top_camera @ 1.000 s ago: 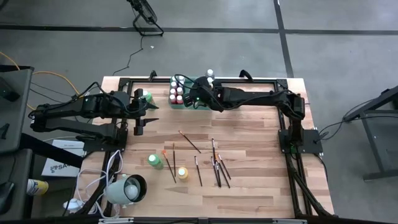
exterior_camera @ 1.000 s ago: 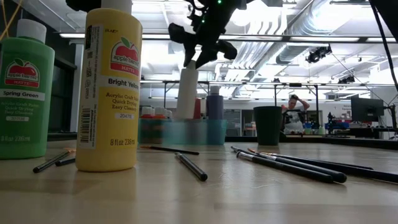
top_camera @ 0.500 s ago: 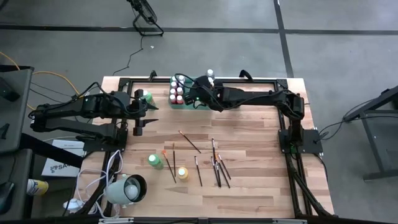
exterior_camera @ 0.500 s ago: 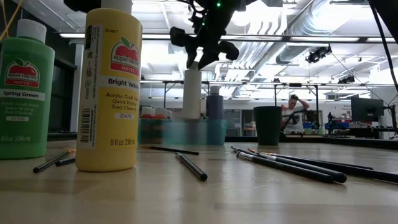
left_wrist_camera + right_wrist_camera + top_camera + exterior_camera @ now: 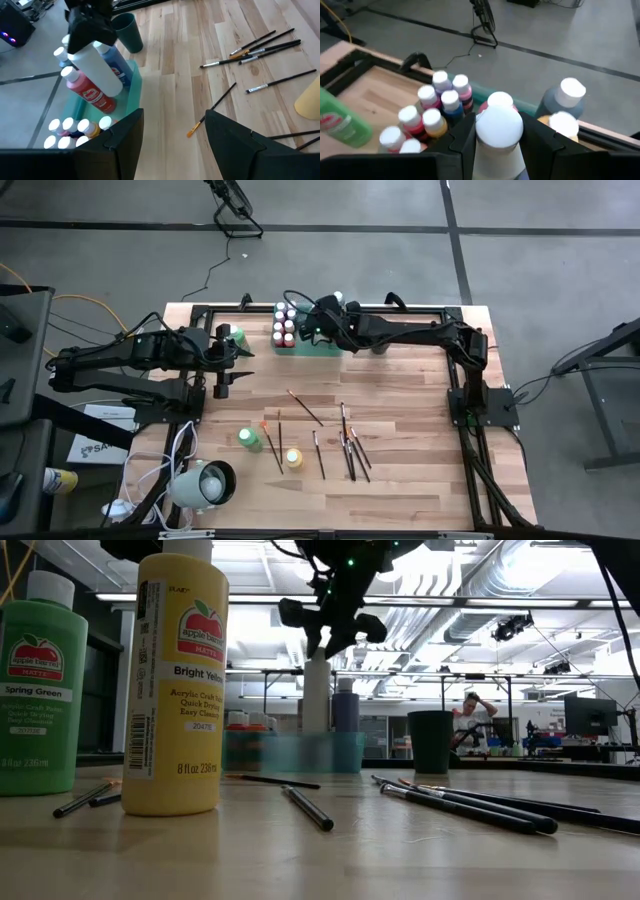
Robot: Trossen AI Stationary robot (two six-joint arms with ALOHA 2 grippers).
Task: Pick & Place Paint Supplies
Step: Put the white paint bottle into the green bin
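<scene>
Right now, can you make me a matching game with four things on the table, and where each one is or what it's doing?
Things:
1. white bottle
2. yellow bottle
3. dark cup
4. paintbrushes

Places or states:
A. lying flat on the wood
B. standing upright near the table's front edge, next to the green bottle
C. held in the right gripper over the green tray
D. standing at the back of the table, beside the tray

Pairs: 1-C, 2-B, 3-D, 4-A
</scene>
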